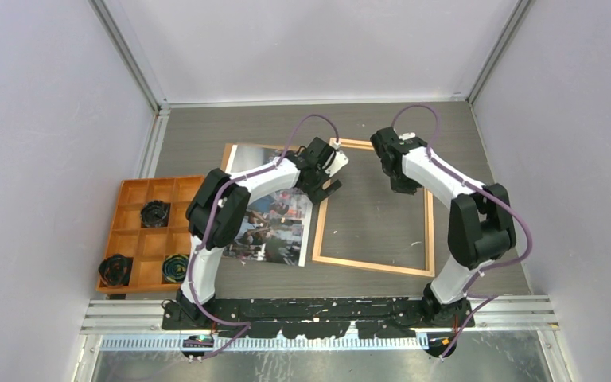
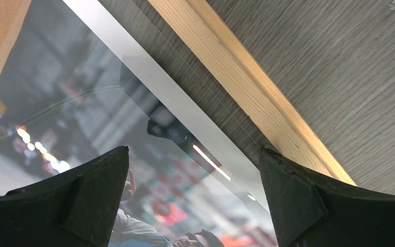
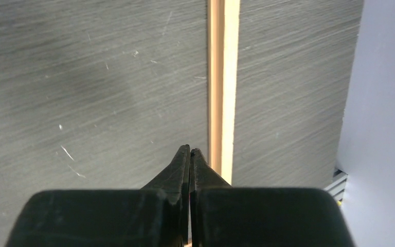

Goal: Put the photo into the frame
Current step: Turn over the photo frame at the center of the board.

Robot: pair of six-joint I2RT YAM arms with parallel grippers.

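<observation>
Your photo (image 1: 274, 219) lies flat, picture up, on the counter (image 1: 382, 215), just left of the frame (image 1: 374, 267). Your left claw (image 2: 193, 154) hangs wide over the photo's right edge, beside the frame's left strip. Your right claw (image 3: 190, 152) is pinched together on nothing, near another strip of the frame. Expect the print to be light, floppy and slick, easy to crease and hard to get under. Its right border looks like the best place to nip it; lift low and slide it across.
</observation>
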